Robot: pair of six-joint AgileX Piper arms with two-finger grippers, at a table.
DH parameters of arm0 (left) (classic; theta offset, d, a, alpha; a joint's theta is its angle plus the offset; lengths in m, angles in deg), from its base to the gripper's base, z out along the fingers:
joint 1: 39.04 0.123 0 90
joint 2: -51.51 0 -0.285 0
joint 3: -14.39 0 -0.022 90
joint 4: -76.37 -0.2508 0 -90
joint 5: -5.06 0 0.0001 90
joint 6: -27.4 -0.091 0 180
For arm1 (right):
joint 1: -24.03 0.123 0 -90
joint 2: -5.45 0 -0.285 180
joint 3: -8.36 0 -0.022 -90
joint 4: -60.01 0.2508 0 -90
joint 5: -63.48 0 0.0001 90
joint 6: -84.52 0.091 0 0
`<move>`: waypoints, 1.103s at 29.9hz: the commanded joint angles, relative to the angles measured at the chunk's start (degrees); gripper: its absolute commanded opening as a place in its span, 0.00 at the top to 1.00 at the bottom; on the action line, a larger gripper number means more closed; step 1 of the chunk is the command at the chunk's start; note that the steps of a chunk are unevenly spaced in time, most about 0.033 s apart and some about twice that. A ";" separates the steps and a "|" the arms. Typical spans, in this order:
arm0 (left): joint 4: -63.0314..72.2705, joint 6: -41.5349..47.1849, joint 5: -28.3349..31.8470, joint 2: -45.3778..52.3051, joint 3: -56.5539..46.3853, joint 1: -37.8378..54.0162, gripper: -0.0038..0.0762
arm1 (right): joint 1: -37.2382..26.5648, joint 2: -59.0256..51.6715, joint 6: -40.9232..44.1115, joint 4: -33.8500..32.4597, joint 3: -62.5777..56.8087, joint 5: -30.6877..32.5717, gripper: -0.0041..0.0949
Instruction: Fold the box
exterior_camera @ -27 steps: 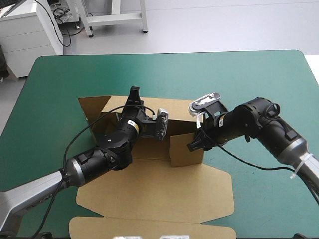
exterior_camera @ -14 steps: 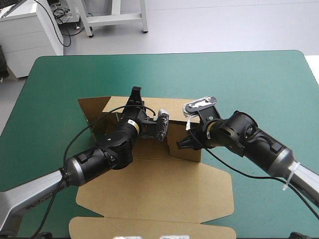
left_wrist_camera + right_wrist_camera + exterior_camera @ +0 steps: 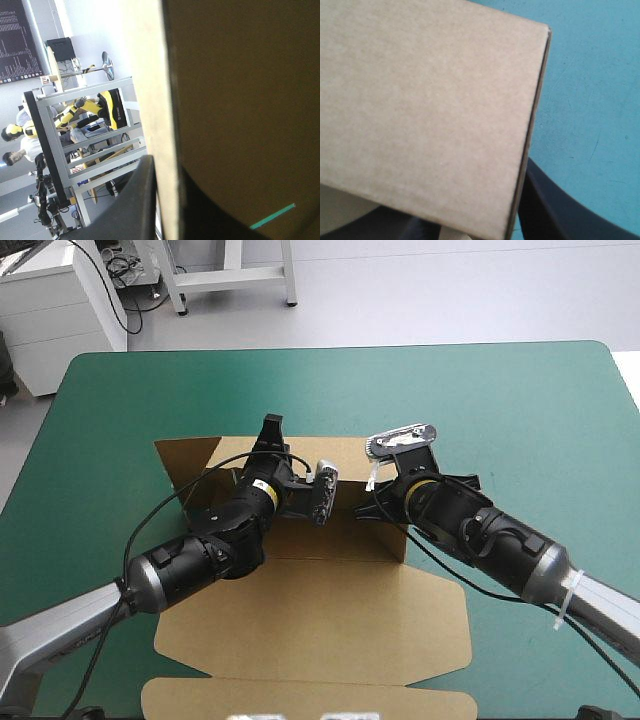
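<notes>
Looking down from above, the box (image 3: 330, 615) sits midway on the table (image 3: 520, 400), lid flat toward the near edge, left gripper (image 3: 270, 432) at the far wall, right gripper (image 3: 383, 502) at the right side wall. Left wrist: black fingers (image 3: 142, 200) pinch the far wall's edge, nearly closed; a hard pull could crease it. Right wrist: brown board hides the grip, so I cannot tell its state; let go untucked, this wall would likely drop flat
</notes>
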 commanded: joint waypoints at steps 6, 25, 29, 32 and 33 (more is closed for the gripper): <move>6.36 -0.97 -3.40 0.55 -0.29 -0.16 0.96 | 1.98 -0.13 5.29 -5.81 -2.82 -4.60 0.55; 6.36 -0.97 -3.53 0.55 -0.29 -0.16 0.96 | 3.67 -2.05 20.65 -16.08 -9.10 -8.27 0.95; 6.78 -0.59 -3.53 0.55 -0.29 -0.16 0.96 | 3.67 -2.53 22.84 -17.31 -9.10 -7.65 0.98; 7.82 -0.59 -4.00 0.65 -0.29 -0.93 0.96 | 3.67 -2.53 22.96 -17.69 -9.10 -7.25 0.98; 7.82 -0.59 -4.41 0.89 -0.29 -1.26 0.95 | 3.67 -2.53 23.41 -18.31 -9.10 -7.25 0.98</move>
